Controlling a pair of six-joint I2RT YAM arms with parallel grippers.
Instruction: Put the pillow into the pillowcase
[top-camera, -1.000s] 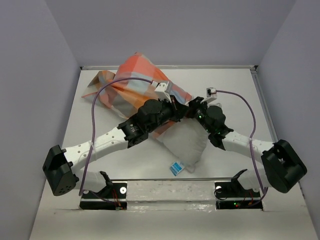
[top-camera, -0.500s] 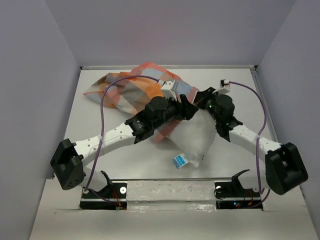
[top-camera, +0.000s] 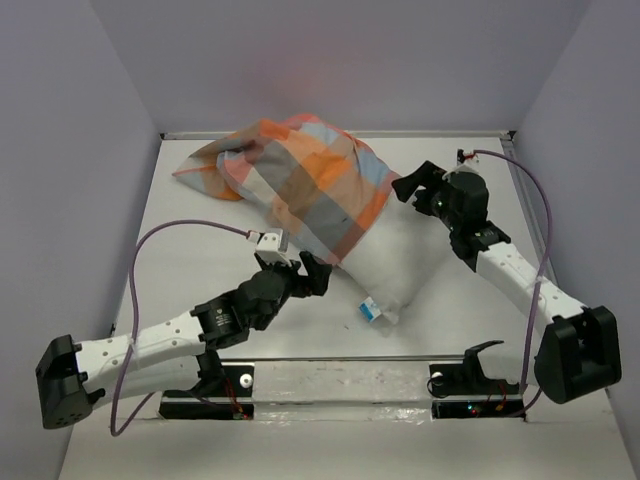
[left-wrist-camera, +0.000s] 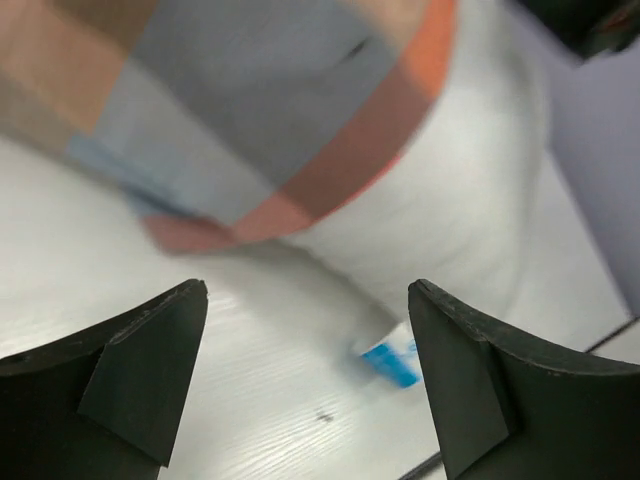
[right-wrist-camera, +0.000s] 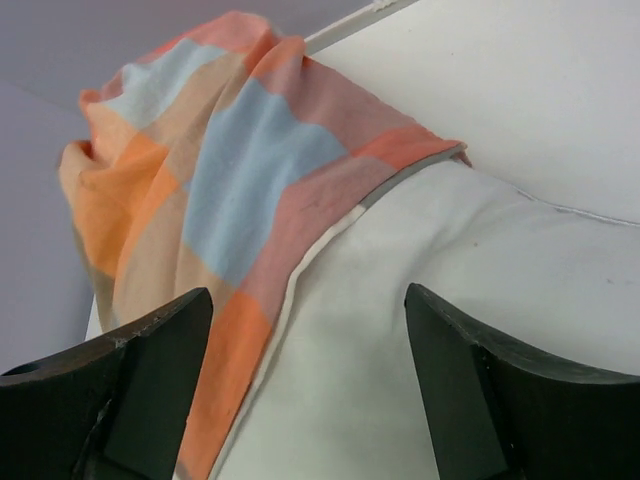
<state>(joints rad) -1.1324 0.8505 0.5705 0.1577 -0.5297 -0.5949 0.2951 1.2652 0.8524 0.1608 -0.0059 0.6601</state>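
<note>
The checked pillowcase (top-camera: 300, 185) covers the far part of the white pillow (top-camera: 405, 265), whose near end sticks out with its blue tag (top-camera: 369, 309) on the table. My left gripper (top-camera: 311, 273) hangs open just left of the pillow's near end, holding nothing. In the left wrist view the pillowcase (left-wrist-camera: 250, 100), the pillow (left-wrist-camera: 450, 200) and the tag (left-wrist-camera: 392, 362) lie beyond the open left gripper (left-wrist-camera: 310, 385). My right gripper (top-camera: 412, 183) is open at the pillow's right side. Below the open right gripper (right-wrist-camera: 310, 390), the pillowcase (right-wrist-camera: 200, 190) hem crosses the pillow (right-wrist-camera: 450, 300).
Grey walls close in the white table (top-camera: 190, 260) at the left, back and right. A metal rail (top-camera: 340, 372) with the arm bases runs along the near edge. Purple cables loop from both arms.
Both grippers have opened and let go of the pillowcase. The left arm pulled back toward the near left, the right arm toward the far right. The pillowcase now lies further over the pillow.
</note>
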